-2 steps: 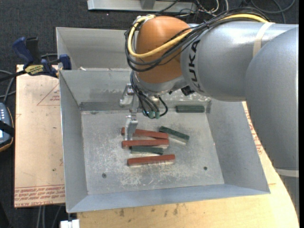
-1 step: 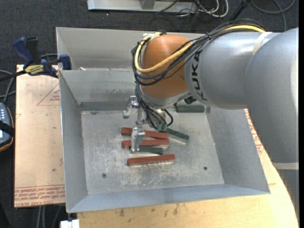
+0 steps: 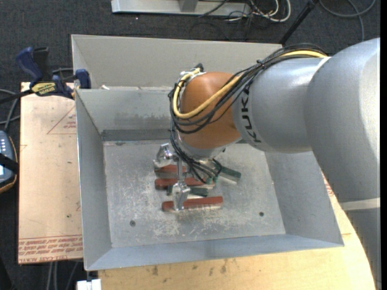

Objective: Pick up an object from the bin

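Gripper [image 3: 172,175] low over centre of bin [image 3: 91,180] floor, below orange wrist cover [image 3: 205,110]. Claw wide, fingers well apart, one each side of red-brown bar [image 3: 164,184]. Front red-brown bar [image 3: 202,203] touches nearer finger. Dark green piece [image 3: 230,174] just beside, right.

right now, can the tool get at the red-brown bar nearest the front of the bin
Probably yes: the tool, open, is low in the bin, right by the left end of that red-brown bar, and nothing lies on top of it.
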Robot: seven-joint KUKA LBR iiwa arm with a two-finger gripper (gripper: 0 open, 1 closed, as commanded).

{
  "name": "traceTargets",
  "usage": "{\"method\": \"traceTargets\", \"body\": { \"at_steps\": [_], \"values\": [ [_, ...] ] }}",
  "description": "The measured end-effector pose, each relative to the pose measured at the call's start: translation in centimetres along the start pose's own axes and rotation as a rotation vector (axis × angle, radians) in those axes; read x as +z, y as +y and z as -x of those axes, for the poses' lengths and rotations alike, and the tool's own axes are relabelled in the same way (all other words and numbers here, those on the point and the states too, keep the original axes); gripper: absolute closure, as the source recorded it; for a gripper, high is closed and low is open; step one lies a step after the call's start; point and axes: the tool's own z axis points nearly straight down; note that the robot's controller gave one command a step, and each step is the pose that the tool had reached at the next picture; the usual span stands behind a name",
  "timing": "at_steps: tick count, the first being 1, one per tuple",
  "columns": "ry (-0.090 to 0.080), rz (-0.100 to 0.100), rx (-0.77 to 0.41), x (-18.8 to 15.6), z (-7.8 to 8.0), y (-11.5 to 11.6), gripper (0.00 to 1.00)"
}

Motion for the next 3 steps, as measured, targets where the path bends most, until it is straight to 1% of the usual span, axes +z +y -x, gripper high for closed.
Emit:
{"method": "traceTargets", "body": {
  "at_steps": [1, 2, 3],
  "values": [
    [-0.022, -0.001, 0.003, 1.6, 1.7, -4.9, 1.00],
    [-0.022, -0.001, 0.003, 1.6, 1.7, -4.9, 1.00],
    [0.000, -0.001, -0.018, -12.3, 0.3, -8.7, 1.00]
  ]
}}
